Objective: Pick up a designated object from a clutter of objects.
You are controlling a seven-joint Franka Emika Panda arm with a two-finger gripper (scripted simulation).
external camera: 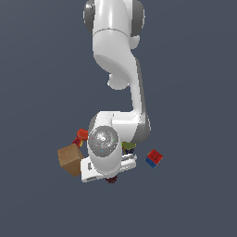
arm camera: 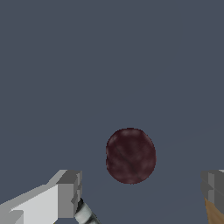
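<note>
The designated object, a small dark maroon bumpy ball (arm camera: 130,155), lies on the grey floor. My gripper (arm camera: 141,189) hangs over it and is open. One grey fingertip (arm camera: 70,192) and the other (arm camera: 212,186) stand wide to either side of the ball without touching it. In the exterior view only a sliver of the ball (external camera: 111,179) shows beneath the white hand (external camera: 107,162), which hides the fingers. The rest of the clutter lies around the hand.
A tan box (external camera: 71,159) sits close to the hand on the exterior view's left, and its corner (arm camera: 214,214) shows by one finger. A red drill-like toy (external camera: 82,136) lies behind the box. A red-blue cube (external camera: 153,158) sits to the right. An olive-green item (external camera: 128,147) peeks out by the wrist.
</note>
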